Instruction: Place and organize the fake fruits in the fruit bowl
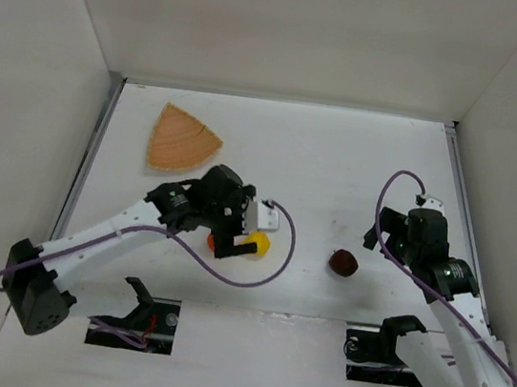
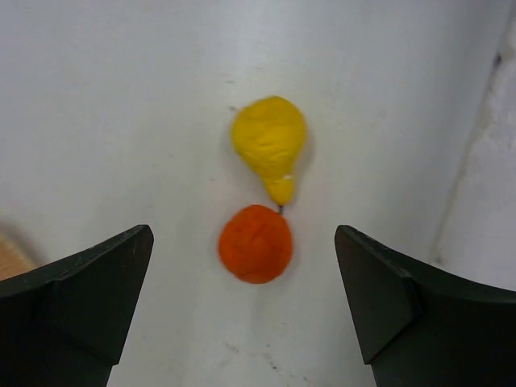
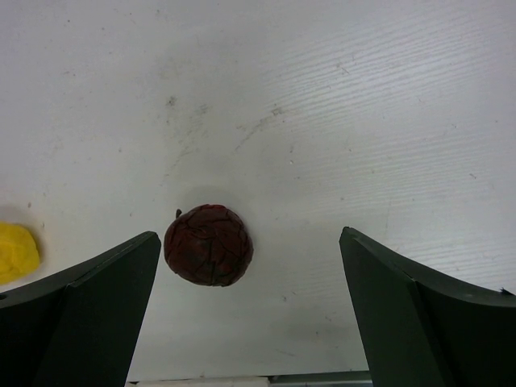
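Overhead, left end effector (image 2: 243,234) gapes above touching orange (image 2: 255,243) and pear (image 2: 269,143), right end effector (image 3: 250,238) above the isolated apple (image 3: 209,245).

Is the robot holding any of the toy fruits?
No, nothing is held. The open left gripper hovers above the round orange plastic fruit; the open right gripper above the dark red-brown plastic apple.

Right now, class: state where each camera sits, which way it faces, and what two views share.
Top external: fixed above and behind the bases, facing down onto the table; left arm, right arm and fruit bowl show.
Left wrist: on the left arm, facing down through the open left end effector at the orange and pear.
Right wrist: on the right arm, facing down through the open right end effector at the apple.
Shared: the pear appears in both wrist views.
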Available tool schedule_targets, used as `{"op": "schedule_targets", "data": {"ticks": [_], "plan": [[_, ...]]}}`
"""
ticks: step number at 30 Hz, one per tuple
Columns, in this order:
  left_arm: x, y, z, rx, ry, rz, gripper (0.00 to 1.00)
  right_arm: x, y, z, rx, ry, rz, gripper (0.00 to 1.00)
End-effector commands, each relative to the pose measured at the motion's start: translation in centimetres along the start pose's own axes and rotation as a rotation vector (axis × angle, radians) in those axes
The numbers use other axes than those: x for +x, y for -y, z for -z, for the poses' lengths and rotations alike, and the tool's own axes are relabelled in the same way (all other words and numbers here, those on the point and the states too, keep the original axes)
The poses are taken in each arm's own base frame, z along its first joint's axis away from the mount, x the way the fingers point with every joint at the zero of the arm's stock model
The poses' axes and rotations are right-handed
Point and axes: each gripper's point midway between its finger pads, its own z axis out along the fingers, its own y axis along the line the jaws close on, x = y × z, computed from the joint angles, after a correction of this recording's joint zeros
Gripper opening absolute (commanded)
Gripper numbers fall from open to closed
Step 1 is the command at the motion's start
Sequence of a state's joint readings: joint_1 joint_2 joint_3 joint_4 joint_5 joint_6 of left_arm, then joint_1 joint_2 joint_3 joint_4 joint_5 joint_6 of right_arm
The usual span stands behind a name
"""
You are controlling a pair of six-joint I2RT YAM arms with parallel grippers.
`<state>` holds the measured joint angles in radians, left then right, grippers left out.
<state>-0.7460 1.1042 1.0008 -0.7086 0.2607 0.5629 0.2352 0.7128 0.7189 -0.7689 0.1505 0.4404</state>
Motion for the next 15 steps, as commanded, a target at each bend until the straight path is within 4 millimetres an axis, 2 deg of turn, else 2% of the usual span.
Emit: {"op": "schedule_targets", "data": {"ticks": [1, 3, 5, 7, 9, 12, 15], "plan": [[3.3, 4.0, -1.2, 0.175, -0.136, -0.177, 1.00, -1.3, -0.8, 0.3, -0.036, 0.069, 0.009, 1.00], [4.9, 4.2, -2.4, 0.208, -0.179, -0.237, 1.00, -1.5, -0.8, 0.5, -0.037, 0.080, 0.004, 1.00], [6.2, 2.4, -3.8, 0.175, -0.225, -0.286, 1.00, -1.5, -0.8, 0.6, -0.039, 0.083, -0.001, 1.00], [6.6, 0.8, -4.5, 0.144, -0.237, -0.304, 1.00, -1.4, -0.8, 0.6, -0.039, 0.081, -0.003, 1.00], [7.0, 0.1, -5.2, 0.138, -0.245, -0.330, 1.00, -1.4, -0.7, 0.6, -0.038, 0.080, -0.004, 1.00], [8.9, 0.7, -6.4, 0.196, -0.288, -0.344, 1.00, -1.4, -0.7, 0.6, -0.035, 0.082, -0.004, 1.00], [10.6, 1.6, -7.5, 0.267, -0.342, -0.286, 0.98, -1.5, -0.6, 0.7, -0.034, 0.085, -0.007, 1.00]]}}
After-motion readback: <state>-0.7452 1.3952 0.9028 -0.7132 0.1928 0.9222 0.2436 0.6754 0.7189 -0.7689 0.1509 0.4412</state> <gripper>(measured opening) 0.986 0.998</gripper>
